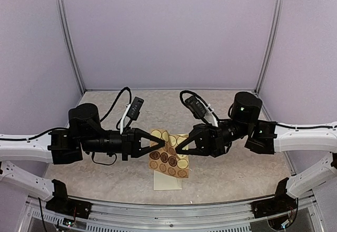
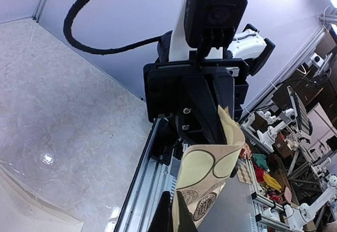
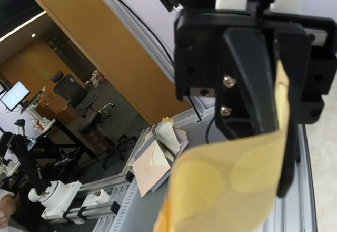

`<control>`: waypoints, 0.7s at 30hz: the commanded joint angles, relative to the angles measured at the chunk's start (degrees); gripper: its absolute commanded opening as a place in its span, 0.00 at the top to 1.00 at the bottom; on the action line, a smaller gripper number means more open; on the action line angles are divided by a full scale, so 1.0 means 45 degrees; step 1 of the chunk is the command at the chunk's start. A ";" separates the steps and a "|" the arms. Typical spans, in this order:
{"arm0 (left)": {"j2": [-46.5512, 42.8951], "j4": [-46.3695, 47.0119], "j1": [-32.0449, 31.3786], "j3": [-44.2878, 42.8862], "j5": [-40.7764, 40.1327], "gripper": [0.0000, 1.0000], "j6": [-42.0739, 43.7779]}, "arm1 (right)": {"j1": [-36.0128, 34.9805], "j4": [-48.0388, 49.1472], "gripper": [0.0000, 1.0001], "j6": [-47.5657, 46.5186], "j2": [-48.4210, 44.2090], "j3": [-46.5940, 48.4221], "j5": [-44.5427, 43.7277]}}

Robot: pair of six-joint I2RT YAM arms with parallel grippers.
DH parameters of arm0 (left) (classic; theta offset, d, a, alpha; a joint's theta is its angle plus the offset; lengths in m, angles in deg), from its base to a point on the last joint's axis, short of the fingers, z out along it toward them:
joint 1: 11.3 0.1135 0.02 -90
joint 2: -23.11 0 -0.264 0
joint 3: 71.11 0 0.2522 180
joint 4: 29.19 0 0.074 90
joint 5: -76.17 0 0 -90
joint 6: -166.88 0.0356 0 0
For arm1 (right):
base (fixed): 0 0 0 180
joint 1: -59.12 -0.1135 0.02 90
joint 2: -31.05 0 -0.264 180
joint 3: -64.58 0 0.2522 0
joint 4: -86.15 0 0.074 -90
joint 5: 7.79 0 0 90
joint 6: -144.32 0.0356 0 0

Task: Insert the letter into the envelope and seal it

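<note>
The counter (image 1: 237,176) was a pale beige, marbled surface with a soft sheen. In the left wrist view it (image 2: 63,121) showed a small bright glare spot. Only one thing could be made out lying flat on it in the overhead view: the cream envelope (image 1: 167,182). It lay toward 6 o'clock of the counter's middle, near the front edge, with its 12 o'clock end covered from view. A pale paper edge (image 2: 29,213) lay at 7 o'clock in the left wrist view; which sheet it belonged to could not be told.
</note>
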 commanded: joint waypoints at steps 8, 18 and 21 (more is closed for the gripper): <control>-0.0805 -0.2460 -0.0074 -0.0689 -0.4058 0.58 0.0815 | -0.0147 -0.1444 1.00 -0.0450 -0.0545 0.0462 -0.3138; -0.3260 -0.4611 -0.0117 -0.1004 -0.7923 0.34 0.0875 | -0.0077 -0.3521 1.00 -0.0481 -0.0998 0.0613 -0.7229; -0.2874 -0.3985 -0.0349 -0.0951 -0.7112 0.34 0.0903 | -0.0086 -0.3151 1.00 -0.0336 -0.0819 0.0648 -0.7166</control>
